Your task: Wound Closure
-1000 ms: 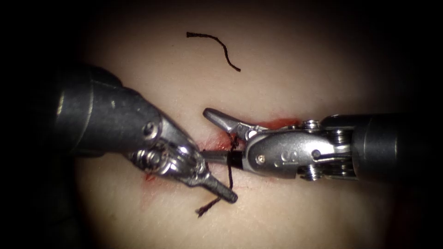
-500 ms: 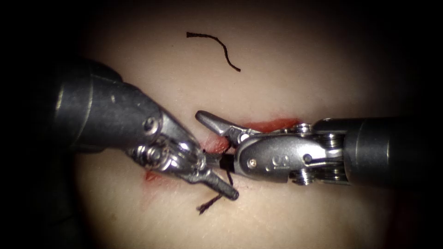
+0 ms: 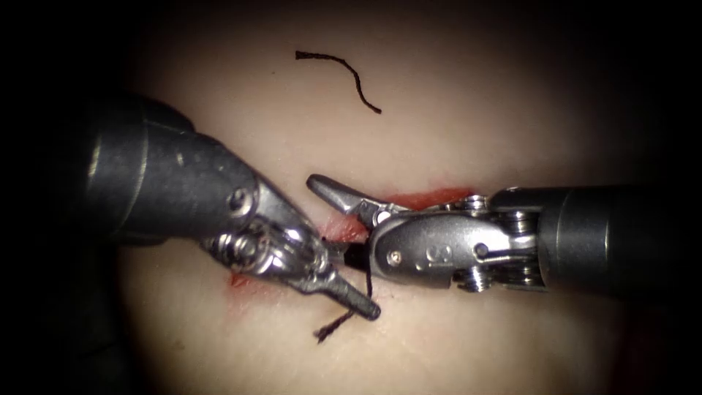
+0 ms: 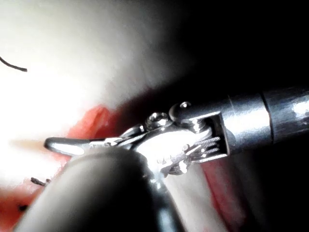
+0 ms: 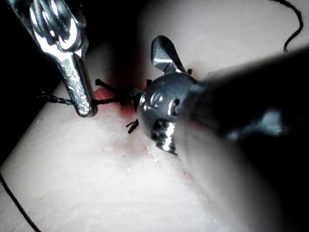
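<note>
A: The right tool (image 3: 344, 219) comes in from the right edge of the endoscope view with its jaws spread wide. The upper jaw points up and left over the cut (image 3: 420, 199); the lower one runs level toward the left tool. A strand of thread (image 3: 368, 281) lies across the gap between them. The jaws are not closed on it.

B: And the left tool (image 3: 355, 300)?

A: It reaches down from the left side of the frame, jaws closed to a narrow tip at lower centre. The thread meets that tip, and a frayed tail hangs out below it. In the right wrist view the left tool (image 5: 83, 104) has a taut thread (image 5: 108, 100) running from its tip to the knot, so I judge it is holding the strand.

B: Why hold it that way?

A: My reading: held taut, the strand stands clear of the tissue (image 3: 468, 110), so the open jaws can straddle it close to the cut.

B: The needle?

A: I can't find it. A loose piece of cut thread (image 3: 340, 73) lies on the tissue at upper centre, well apart from both tools. Red fluid (image 3: 238, 280) marks the cut beneath the left tool and beside the right tool's wrist.
</note>
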You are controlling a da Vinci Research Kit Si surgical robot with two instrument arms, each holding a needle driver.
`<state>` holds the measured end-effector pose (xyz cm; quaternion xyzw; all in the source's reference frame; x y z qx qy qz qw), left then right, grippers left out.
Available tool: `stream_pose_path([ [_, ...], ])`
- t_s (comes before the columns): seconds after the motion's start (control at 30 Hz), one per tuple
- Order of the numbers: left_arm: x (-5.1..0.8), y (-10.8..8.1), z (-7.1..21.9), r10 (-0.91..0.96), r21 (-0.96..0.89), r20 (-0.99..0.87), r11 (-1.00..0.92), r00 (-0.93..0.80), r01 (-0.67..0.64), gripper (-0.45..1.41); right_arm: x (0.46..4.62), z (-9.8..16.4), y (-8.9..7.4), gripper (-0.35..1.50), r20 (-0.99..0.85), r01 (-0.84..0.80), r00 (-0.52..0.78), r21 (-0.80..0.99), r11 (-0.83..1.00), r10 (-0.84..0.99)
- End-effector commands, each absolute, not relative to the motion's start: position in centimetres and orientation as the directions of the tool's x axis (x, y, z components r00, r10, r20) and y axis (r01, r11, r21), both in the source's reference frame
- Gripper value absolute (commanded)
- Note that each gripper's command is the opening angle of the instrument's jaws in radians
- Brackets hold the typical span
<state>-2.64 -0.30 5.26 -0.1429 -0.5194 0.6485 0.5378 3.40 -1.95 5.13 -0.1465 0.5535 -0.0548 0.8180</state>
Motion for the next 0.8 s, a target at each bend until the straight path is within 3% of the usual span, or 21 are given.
stream_pose_path([
  [0.03, -2.68, -0.3, 5.31, 0.846, -0.828, 0.373, 0.117, -0.381, -0.549, -0.45, 3.48, 5.14, -1.95, 0.94, -0.89, -0.072, 0.378, -0.301, 0.951, -0.253],
  [0.07, -2.68, -0.3, 5.31, 0.846, -0.828, 0.372, 0.117, -0.381, -0.549, -0.45, 3.48, 5.13, -1.95, 0.91, -0.891, -0.072, 0.378, -0.3, 0.951, -0.252],
  [0.2, -2.68, -0.3, 5.32, 0.846, -0.828, 0.372, 0.117, -0.381, -0.549, -0.45, 3.47, 5.11, -1.96, -0.23, -0.894, -0.073, 0.372, -0.294, 0.953, -0.248],
  [0.23, -2.68, -0.3, 5.32, 0.846, -0.828, 0.372, 0.117, -0.381, -0.549, -0.45, 3.46, 5.11, -1.96, -0.35, -0.897, -0.069, 0.371, -0.287, 0.956, -0.242],
  [0.6, -2.57, -0.29, 5.27, 0.841, -0.831, 0.373, 0.116, -0.392, -0.544, -0.45, 3.41, 5.02, -1.92, -0.35, -0.9, -0.045, 0.375, -0.258, 0.965, -0.224],
  [0.77, -2.14, 0.0, 5.08, 0.851, -0.837, 0.367, 0.126, -0.375, -0.533, -0.38, 3.06, 4.74, -1.67, -0.35, -0.912, -0.146, 0.369, -0.248, 0.958, -0.179],
  [0.8, -1.97, 0.16, 5.07, 0.875, -0.831, 0.351, 0.127, -0.334, -0.541, -0.32, 2.91, 4.63, -1.57, 0.09, -0.922, -0.204, 0.366, -0.211, 0.956, -0.125],
])
